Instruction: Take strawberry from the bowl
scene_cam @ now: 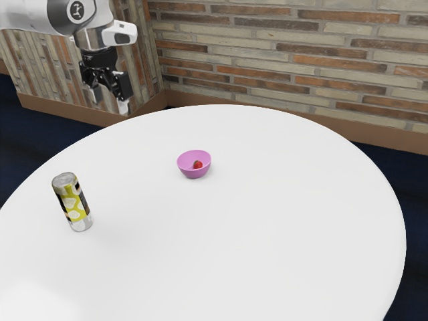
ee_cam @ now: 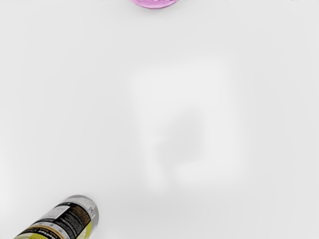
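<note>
Upper left in the exterior view, the pincer (scene_cam: 110, 105) hangs wide and empty; the strawberry (scene_cam: 198, 164) sits in the pink bowl (scene_cam: 193, 174) near the centre, so reach toward that view's right, then down.

arm (scene_cam: 30, 15): in from exterior view's upper left | fingers (scene_cam: 123, 105): spread apart, raised, pointing downward

The bowl (scene_cam: 193, 172) is pink, strawberry (scene_cam: 198, 164) apparently red, can (scene_cam: 73, 203) patterned yellow and black.
</note>
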Robot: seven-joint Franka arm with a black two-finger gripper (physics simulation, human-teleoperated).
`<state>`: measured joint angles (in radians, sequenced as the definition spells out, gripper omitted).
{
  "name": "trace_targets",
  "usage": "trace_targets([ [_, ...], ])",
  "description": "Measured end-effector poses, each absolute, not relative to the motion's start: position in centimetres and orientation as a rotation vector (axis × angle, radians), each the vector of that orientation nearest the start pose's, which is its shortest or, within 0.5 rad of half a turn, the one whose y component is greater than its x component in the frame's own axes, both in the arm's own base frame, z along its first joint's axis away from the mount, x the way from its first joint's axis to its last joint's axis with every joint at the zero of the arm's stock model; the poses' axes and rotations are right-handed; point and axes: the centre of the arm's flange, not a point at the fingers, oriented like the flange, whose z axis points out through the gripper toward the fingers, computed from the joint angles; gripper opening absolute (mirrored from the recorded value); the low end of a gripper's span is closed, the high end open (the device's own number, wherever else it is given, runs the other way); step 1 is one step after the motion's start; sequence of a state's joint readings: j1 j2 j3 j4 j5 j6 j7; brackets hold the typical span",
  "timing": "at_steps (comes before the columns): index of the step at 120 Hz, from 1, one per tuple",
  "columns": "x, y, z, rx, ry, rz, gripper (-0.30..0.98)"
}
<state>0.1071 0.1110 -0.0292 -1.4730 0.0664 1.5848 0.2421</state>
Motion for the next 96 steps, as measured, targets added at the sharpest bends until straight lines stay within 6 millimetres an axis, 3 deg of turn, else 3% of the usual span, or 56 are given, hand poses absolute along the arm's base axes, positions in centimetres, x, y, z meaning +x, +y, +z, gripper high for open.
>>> trace_targets([
  [37,59.2,5.4,60.7,-3.06,0.305,0.007,0.69],
  [56,64.9,5.9,59.2,-3.043,0.445,-0.035,0.69],
  [68,69.2,6.6,56.6,-3.017,0.609,-0.059,0.69],
  [81,74.1,5.1,52.0,-2.941,0.9,-0.086,0.68],
  [96,77.1,7.0,46.0,-2.852,1.143,-0.078,0.68],
])
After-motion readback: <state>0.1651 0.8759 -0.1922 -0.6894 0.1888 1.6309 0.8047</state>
